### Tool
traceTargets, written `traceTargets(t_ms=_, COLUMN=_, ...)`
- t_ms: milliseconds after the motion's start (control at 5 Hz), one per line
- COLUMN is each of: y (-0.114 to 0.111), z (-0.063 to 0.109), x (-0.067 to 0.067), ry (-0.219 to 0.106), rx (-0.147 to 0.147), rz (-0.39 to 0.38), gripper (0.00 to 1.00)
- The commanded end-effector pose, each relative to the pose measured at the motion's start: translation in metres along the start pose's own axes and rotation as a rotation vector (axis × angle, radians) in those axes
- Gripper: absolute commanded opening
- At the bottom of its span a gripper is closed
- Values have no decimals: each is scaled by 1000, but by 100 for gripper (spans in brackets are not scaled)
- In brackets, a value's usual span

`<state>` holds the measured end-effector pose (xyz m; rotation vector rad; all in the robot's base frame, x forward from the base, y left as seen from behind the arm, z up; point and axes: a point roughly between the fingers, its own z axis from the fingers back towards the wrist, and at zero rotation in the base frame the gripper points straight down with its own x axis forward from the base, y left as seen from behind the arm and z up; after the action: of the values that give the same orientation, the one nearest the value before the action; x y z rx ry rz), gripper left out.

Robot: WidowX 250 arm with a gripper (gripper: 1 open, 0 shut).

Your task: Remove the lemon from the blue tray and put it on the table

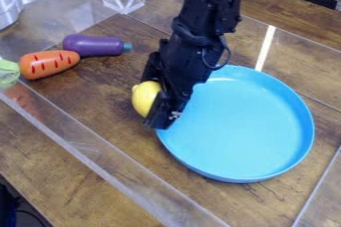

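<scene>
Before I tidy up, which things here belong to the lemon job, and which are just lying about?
For the job:
- lemon, in the gripper
- blue tray
- table

Lying about:
- carrot
- eggplant

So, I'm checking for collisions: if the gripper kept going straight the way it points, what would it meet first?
Beyond the lemon in its grip, the gripper would probably meet the bare tabletop; depth is unclear.
</scene>
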<state>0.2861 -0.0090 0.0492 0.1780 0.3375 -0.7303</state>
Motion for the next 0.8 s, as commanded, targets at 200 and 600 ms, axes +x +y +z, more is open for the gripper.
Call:
traceTargets(t_ms=200, y=19, z=21, x=-14, ry=-25, rx=51, rz=33, gripper=0)
traceTargets(t_ms=600, y=27, z=22, x=-26, ry=4, rx=65, rz=35, gripper=0)
